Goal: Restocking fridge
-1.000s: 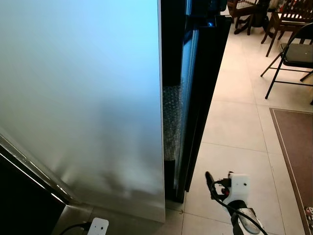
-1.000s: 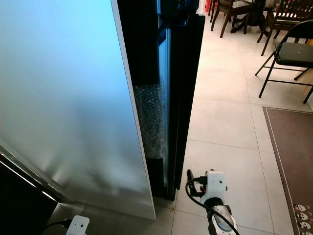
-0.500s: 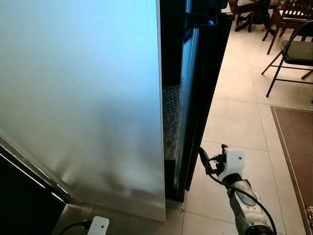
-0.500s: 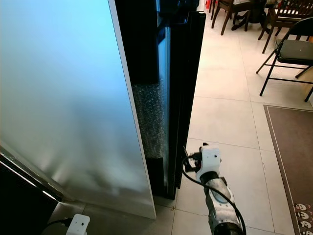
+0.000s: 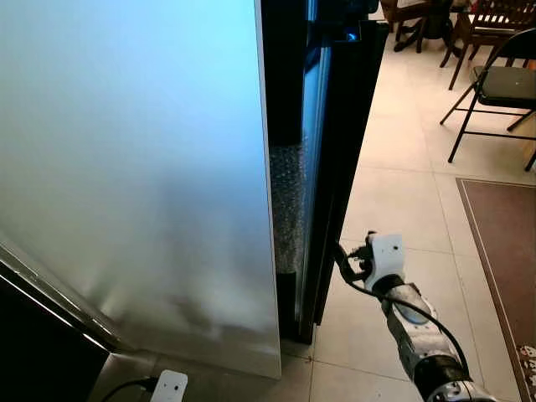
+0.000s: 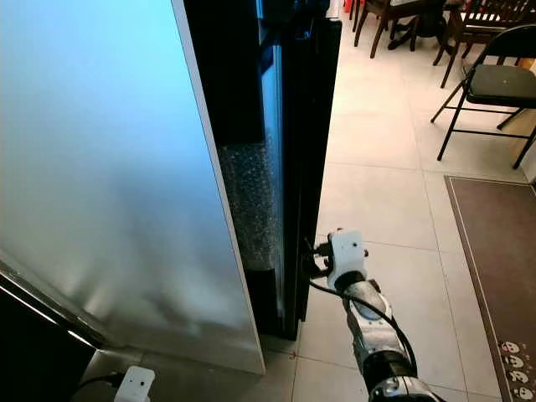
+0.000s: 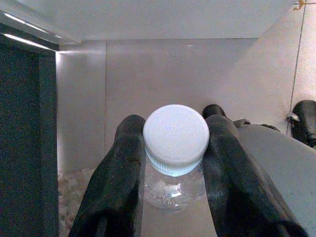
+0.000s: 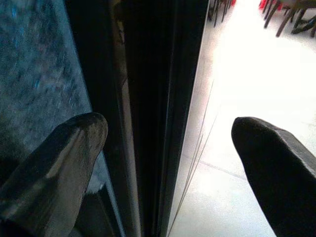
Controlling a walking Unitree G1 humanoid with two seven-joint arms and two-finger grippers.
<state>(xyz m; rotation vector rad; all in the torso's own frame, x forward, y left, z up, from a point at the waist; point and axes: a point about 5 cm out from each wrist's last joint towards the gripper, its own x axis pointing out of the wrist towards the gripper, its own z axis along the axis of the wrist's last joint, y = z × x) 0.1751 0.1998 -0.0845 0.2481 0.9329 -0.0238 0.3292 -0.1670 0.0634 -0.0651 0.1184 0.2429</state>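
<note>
Right end effector [image 8: 163, 163] fingers spread wide, arm outstretched; left end effector [image 7: 173, 163] fingers clamped

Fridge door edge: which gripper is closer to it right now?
Right. The right gripper is open, its fingers straddling the black fridge door edge low down. The left gripper is shut on a white-capped bottle, facing a grey panel.

Pale, glossy floor tiles [image 5: 402, 201] are running back toward a dining area. A black folding chair [image 5: 494, 88] is standing on the tiles, with dark wooden chairs [image 6: 394, 21] beyond it. A brown rug [image 5: 502, 251] is lying along the right edge. Daylight is reflecting off the far tiles. The left gripper's white housing is sitting at the lower edge.
</note>
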